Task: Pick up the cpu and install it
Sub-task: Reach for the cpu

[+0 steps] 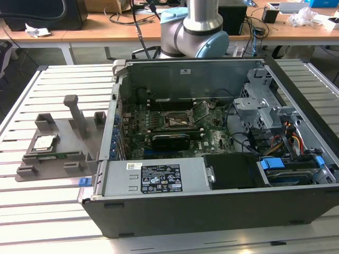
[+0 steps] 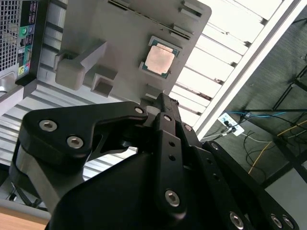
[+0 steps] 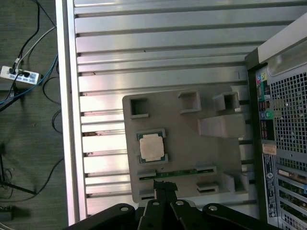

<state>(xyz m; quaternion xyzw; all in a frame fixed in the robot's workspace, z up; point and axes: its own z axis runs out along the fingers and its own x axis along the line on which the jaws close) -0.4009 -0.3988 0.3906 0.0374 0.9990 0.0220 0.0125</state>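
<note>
Dull-silver square cpu with a thin dark-green rim lay flat in a square recess of the large grey plastic fixture plate. The plate rested on the slatted aluminium table, at the exterior view's left of the open grey computer case. In both wrist views the black linkage gripper hung over the plate's edge, near the cpu but apart from it, with its jaws drawn together on nothing. A square black-and-metal socket frame sat on the green motherboard inside the case.
</note>
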